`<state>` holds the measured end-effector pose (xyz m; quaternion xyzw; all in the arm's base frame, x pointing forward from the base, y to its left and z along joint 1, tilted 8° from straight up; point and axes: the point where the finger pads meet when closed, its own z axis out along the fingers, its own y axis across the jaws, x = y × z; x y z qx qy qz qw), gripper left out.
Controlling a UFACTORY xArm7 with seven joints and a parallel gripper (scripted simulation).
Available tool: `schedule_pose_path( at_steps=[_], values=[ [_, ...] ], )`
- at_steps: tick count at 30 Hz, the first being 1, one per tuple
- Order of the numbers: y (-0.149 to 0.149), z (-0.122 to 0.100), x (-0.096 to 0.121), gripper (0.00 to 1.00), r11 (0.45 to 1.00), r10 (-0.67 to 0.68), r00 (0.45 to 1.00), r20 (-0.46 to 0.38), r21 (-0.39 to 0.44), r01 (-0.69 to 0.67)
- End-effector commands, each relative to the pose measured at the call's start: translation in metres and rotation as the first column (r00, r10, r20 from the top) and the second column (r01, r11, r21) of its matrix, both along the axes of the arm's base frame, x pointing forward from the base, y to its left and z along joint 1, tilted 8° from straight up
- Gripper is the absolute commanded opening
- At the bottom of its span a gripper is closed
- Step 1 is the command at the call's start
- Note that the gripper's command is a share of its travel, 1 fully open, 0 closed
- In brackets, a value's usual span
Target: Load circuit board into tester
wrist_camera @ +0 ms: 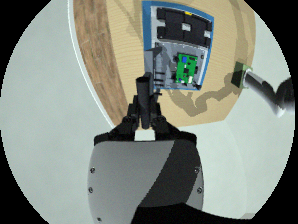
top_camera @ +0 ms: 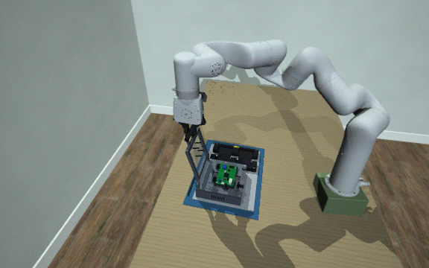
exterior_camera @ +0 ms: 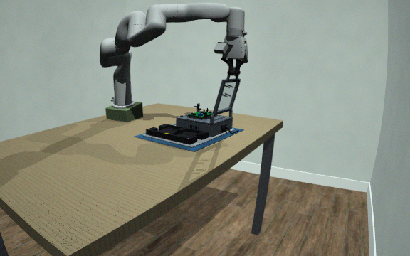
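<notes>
The green circuit board (top_camera: 226, 175) lies in the grey tester (top_camera: 221, 187), its white connector toward the near end. It also shows in the wrist view (wrist_camera: 186, 70). The tester's lid (top_camera: 196, 154) stands open, nearly upright, a dark frame with a clear pane; it also shows in the exterior view (exterior_camera: 227, 95). My gripper (top_camera: 192, 135) is above the lid and shut on the handle at the lid's top edge, as the exterior view (exterior_camera: 233, 75) and the wrist view (wrist_camera: 145, 115) also show. The latch hook is too small to make out.
The black tray (top_camera: 235, 153) lies behind the tester on a blue mat (top_camera: 225, 179), both pockets look empty. The arm's green base (top_camera: 340, 197) stands to the right. The table edge (exterior_camera: 255, 142) is close on the left of the tester.
</notes>
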<state>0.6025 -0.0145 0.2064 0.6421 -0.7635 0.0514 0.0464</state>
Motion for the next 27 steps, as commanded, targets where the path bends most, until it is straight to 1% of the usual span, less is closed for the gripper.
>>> schedule_pose_path(
  at_steps=[1, 27],
  values=[
    [0.0009, 0.0023, 0.0003, 0.00, 1.000, 0.001, 1.000, 0.004, 0.001, -0.001],
    [0.0016, 0.0032, -0.0033, 0.00, 1.000, 0.001, 1.000, 0.004, 0.001, -0.001]
  ],
)
